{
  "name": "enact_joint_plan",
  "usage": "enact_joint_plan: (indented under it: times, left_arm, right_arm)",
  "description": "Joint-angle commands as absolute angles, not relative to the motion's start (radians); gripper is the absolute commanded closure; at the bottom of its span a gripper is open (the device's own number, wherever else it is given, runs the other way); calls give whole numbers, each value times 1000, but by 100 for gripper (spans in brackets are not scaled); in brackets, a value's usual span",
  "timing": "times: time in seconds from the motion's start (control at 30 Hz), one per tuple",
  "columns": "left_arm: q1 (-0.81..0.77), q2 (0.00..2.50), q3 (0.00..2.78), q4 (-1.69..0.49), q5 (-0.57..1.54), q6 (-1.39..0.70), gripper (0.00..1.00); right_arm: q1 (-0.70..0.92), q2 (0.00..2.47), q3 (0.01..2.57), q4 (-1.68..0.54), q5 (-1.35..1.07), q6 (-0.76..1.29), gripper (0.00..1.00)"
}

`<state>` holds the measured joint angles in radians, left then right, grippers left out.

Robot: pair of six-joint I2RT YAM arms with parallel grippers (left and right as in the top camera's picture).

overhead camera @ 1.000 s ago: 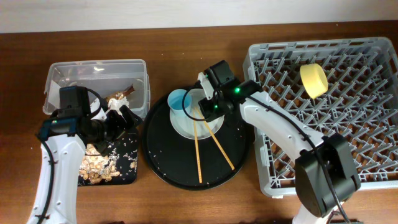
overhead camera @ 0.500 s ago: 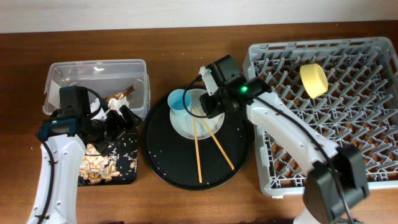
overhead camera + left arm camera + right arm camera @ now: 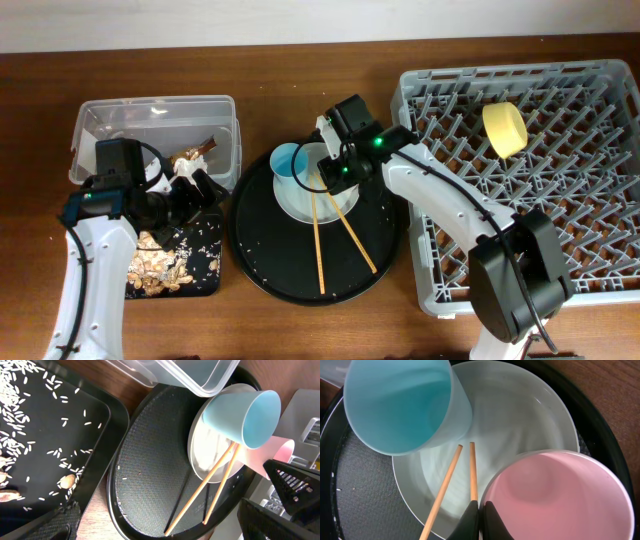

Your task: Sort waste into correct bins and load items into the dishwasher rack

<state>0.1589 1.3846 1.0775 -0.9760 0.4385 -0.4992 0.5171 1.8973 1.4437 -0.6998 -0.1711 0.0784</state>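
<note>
Overhead view of a brown wooden counter.

**Progress:** The waste looks sorted.
- The clear rectangular plastic tub (image 3: 100, 120) sits at the far-left corner. It holds a brown-gold crinkled wrapper (image 3: 197, 152) and what seems to be crumpled white tissue (image 3: 183, 167), partly hidden by the left arm.
- The shallow black rectangular tray (image 3: 205, 262), toward the near-left corner, holds beige food scraps (image 3: 155, 268) and white rice grains (image 3: 22, 440).
- Only a yellow bowl (image 3: 505, 128) is loaded. It stands on edge near the middle of the far part of the large grey lattice dishwasher rack (image 3: 560, 250) along the right edge.
- Three kinds of item are left on the large round black tray (image 3: 255, 255) at mid-counter: cups, plate and chopsticks.

**Items on the round tray:**
- A pale green-white round plate (image 3: 520, 425) lies flat on the far half of the round black tray.
- A light blue plastic cup (image 3: 288, 160) stands upright at the plate's left rim. Its mouth points straight up.
- A pink plastic cup (image 3: 555, 495) sits on the plate's right side. Its mouth opens toward the right wrist camera, so its long axis seems to stand upright.
- Two wooden chopsticks (image 3: 320, 250) form a V with their far tips together on the plate. One runs straight toward the near edge and the other slants toward the near-right corner.

**Grippers:**
- The right gripper (image 3: 479, 512) is closed to a sliver on the pink cup's rim and appears to pinch it.
- The left gripper (image 3: 200, 190) hangs between the clear tub and the shallow black tray, spread wide and empty.
</note>
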Motion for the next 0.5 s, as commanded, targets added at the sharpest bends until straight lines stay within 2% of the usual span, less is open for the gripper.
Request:
enact_joint_plan:
  times: [0.0, 0.03, 0.07, 0.1, 0.13, 0.2, 0.23, 0.33, 0.47]
  left_arm:
    - [164, 1363, 1094, -974, 449, -508, 1]
    - [164, 1363, 1094, -974, 449, -508, 1]
    - [164, 1363, 1094, -974, 449, -508, 1]
    - [164, 1363, 1094, -974, 449, -508, 1]
    - [164, 1363, 1094, -974, 449, -508, 1]
    - [164, 1363, 1094, -974, 449, -508, 1]
    - [164, 1363, 1094, -974, 449, -508, 1]
    - [164, 1363, 1094, -974, 448, -508, 1]
    - [164, 1363, 1094, -974, 449, -508, 1]
  right_arm:
    - [522, 1866, 1459, -700, -173, 84, 96]
    - [523, 1860, 1459, -701, -173, 83, 96]
    - [524, 1860, 1459, -706, -174, 83, 90]
    - [524, 1861, 1459, -716, -173, 83, 77]
    - [524, 1865, 1458, -728, -173, 83, 76]
    - [524, 1877, 1458, -732, -173, 83, 77]
    - [524, 1880, 1458, -733, -173, 83, 86]
    - [524, 1885, 1458, -734, -173, 83, 96]
    - [516, 1861, 1459, -736, -173, 83, 96]
